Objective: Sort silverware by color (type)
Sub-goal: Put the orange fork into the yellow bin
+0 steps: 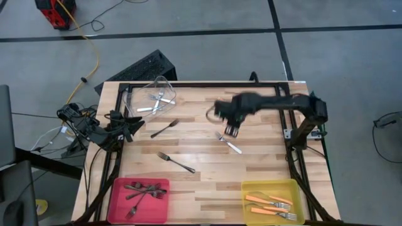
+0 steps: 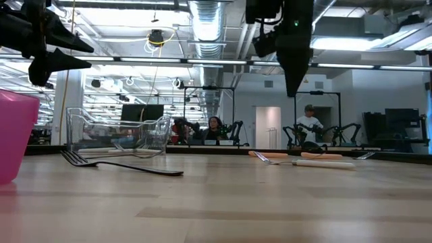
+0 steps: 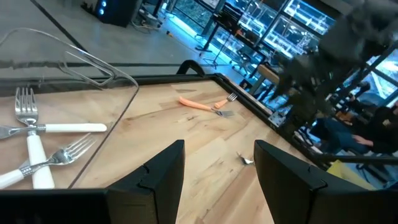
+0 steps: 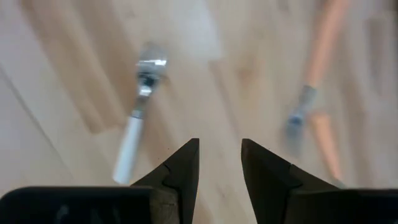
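From above, the right gripper point(image 1: 231, 131) hangs over the middle of the wooden table point(image 1: 207, 182), its fingers a little apart and holding nothing, just beside a white-handled fork point(image 1: 228, 143). The left gripper point(image 1: 139, 122) waits at the left edge near the clear bin point(image 1: 164, 83), which holds white-handled forks point(image 1: 157, 103). Two dark forks point(image 1: 164, 129) point(image 1: 175, 162) lie loose on the wood; more dark forks point(image 1: 144, 190) sit in the pink bin point(image 1: 119, 204), and orange-handled forks point(image 1: 271, 206) lie in the yellow bin point(image 1: 298, 188). At table height, a dark fork point(image 2: 121, 165) lies before the clear bin point(image 2: 118, 131), with the right arm's fingers point(image 2: 291, 81) raised off the wood. The left wrist camera shows its own fingers point(image 3: 161, 171) spread wide and empty, white-handled forks point(image 3: 37, 140) behind the clear wall, and orange forks point(image 3: 205, 104) farther off. The right wrist camera shows its fingers point(image 4: 183, 165) partly open above bare wood, between a white-handled fork point(image 4: 138, 118) and blurred orange forks point(image 4: 317, 93).
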Robot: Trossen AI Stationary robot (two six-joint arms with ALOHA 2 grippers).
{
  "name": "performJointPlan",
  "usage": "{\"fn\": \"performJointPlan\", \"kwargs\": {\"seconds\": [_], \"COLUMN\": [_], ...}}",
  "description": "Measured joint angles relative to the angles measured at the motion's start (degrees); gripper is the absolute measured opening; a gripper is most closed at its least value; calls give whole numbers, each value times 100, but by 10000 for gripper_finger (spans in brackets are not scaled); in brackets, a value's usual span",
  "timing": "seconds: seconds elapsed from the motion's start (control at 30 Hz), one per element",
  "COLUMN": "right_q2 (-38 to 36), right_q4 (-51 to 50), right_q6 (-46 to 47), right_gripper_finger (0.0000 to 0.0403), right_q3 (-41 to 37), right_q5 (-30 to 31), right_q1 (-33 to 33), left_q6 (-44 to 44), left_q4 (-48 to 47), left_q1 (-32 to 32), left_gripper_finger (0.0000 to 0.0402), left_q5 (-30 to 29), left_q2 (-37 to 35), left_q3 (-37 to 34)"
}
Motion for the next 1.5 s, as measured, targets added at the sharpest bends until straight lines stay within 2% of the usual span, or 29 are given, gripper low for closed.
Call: {"fn": "performJointPlan", "kwargs": {"seconds": [0.13, 0.23, 0.37, 0.53, 0.77, 0.93, 1.1, 1.33, 1.5], "right_q2": [-2, -4, -4, -9, -7, -7, -7, 50, 352], "right_q4": [1182, 1735, 2083, 2615, 3095, 3096, 3215, 3406, 3399], "right_q6": [256, 493, 1026, 1408, 1293, 662, 83, 72, 125], "right_gripper_finger": [143, 143, 143, 147, 188, 213, 212, 208, 208], "right_q3": [-790, -1147, -1473, -1952, -2294, -2041, -1828, -1857, -1862], "right_q5": [-1, -35, -287, -290, -267, -278, -274, -261, -262], "right_q1": [640, 865, 881, 873, 682, 254, -609, -1762, -1989], "left_q6": [85, 107, 121, 275, 300, 293, 289, 291, 294], "left_q4": [2, 2, 4, -9, -35, -35, -37, -66, -125], "left_q1": [2, 0, 2, 1, 0, 2, 1, 1, 0], "left_gripper_finger": [178, 178, 178, 178, 178, 178, 178, 178, 178], "left_q5": [-102, -216, -258, -263, -306, -328, -471, -511, -528], "left_q2": [0, 0, 0, -1, 0, 0, 0, 0, 0], "left_q3": [0, 0, 0, 0, 0, 0, 0, 0, 0]}}
